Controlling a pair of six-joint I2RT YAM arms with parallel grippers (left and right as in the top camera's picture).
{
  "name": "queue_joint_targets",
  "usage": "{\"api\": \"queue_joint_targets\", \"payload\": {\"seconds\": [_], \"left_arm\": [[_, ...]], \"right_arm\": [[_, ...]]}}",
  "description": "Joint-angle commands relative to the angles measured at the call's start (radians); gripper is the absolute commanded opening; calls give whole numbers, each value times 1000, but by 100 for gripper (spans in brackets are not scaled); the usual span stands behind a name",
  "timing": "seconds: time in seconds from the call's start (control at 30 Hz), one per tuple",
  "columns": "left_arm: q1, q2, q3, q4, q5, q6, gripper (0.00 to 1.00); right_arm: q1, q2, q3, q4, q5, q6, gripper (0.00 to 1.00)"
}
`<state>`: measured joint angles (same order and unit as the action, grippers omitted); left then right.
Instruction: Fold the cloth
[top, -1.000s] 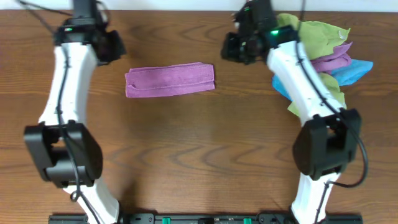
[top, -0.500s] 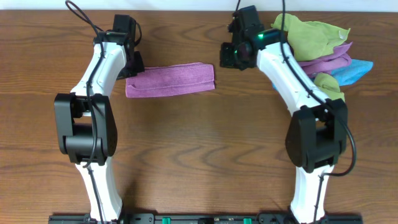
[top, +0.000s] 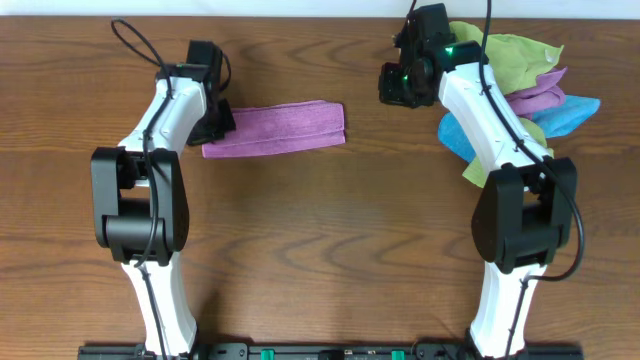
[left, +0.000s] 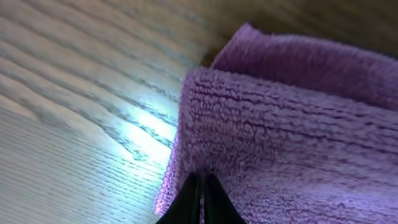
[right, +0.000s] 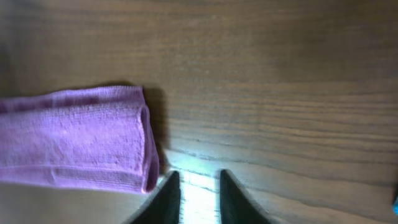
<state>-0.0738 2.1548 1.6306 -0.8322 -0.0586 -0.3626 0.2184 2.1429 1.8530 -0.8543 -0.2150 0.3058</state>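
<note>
The purple cloth (top: 275, 128) lies on the wooden table as a long, narrow folded strip, running left to right. My left gripper (top: 218, 125) is shut, and its tips (left: 202, 186) rest over the strip's left end (left: 286, 124). Whether any fabric is pinched between them does not show. My right gripper (top: 395, 88) hovers to the right of the strip's right end and a little behind it. Its jaws (right: 194, 186) stand open with only bare wood between them. The folded right end of the cloth (right: 74, 140) lies just left of them.
A heap of other cloths (top: 520, 80) lies at the back right beside the right arm: green (top: 500, 55) on top, purple (top: 540, 95) below it and blue (top: 565, 112) at the right. Both arm bases stand at the table's near edge.
My left gripper has swung in from the back left onto the strip's left end. My right gripper has drawn back to the right from the strip and has opened.
</note>
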Motion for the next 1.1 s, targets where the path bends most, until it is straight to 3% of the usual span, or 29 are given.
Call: {"api": "queue_joint_targets", "payload": {"seconds": [0.0,0.07,0.13,0.4,0.93,1.07], "left_arm": [[2,0,-32,17,11,-20,6],[2,0,-48,30,12,-21,6],[2,0,-55,34,18,-27,6],[2,0,-56,37,26,-27,6],[2,0,-56,47,43,-27,6],[2,0,-56,48,58,-26,6]], "right_arm": [[-3,3,-2,-3,-74,-51,64],[-10,12,-2,-3,-122,-73,95],[-28,33,-3,-2,-197,-93,99],[-92,214,-3,79,-720,-131,99],[-8,357,-3,148,-844,-74,99],[5,361,-3,166,-844,-70,89]]}}
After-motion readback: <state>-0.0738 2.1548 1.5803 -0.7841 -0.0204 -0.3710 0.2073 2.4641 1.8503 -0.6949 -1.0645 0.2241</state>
